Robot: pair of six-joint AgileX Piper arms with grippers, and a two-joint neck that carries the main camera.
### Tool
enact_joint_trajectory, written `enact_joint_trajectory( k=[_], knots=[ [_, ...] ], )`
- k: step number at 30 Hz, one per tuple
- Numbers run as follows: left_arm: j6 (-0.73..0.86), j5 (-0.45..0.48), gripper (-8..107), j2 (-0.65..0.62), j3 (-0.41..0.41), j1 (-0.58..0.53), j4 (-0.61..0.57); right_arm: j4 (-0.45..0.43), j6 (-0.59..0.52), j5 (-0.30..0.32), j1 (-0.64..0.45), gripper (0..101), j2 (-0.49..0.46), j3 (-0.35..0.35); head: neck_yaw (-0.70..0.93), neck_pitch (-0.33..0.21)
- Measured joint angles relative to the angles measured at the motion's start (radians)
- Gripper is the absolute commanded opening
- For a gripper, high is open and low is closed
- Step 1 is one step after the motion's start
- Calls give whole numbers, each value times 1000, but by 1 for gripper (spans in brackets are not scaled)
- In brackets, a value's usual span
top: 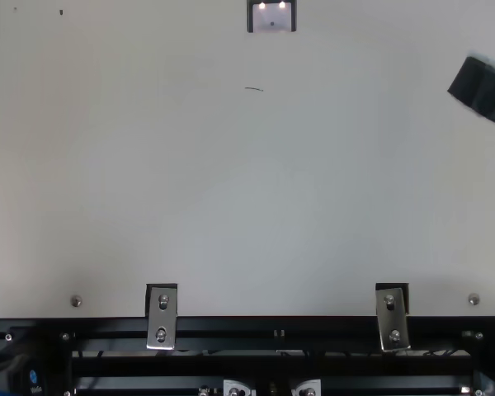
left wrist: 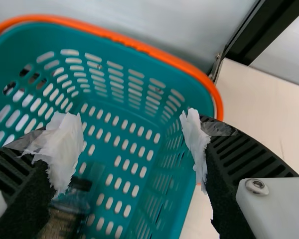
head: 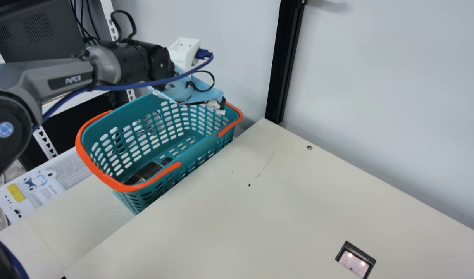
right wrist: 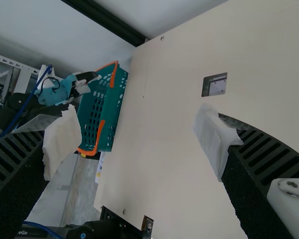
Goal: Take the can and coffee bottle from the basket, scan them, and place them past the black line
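Left tool (head: pixel 222 106) above basket (head: pixel 198 150); left wrist view: coffee bottle (left wrist: pixel 70 201) inside.

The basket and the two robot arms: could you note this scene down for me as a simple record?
Basket: teal, orange handles, beside the table
Inside basket: bottle with dark cap, probably the coffee
Left gripper: over the basket, open, holding nothing
Right gripper: above the table, open, holding nothing
Scanner, apparently: black-framed pane in the tabletop, two bright spots
Stage: bottle not yet taken out
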Motion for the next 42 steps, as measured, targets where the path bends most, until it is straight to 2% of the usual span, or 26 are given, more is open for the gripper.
enact_joint_trajectory(
  k=[6,13,19,30,42],
  knots=[
    [133,132,90,42,-35,90,-90,0,0,0,0,101,0,0,0,0],
    [237,245,90,141,-71,191,-11,0,0,0,0,101,0,0,0,0],
    [314,248,90,220,-64,218,41,0,0,0,0,101,0,0,0,0],
    [482,268,90,304,-42,218,14,0,0,0,0,101,0,0,0,0],
    [523,268,90,348,-39,213,61,0,0,0,0,101,0,0,0,0]
  ],
)
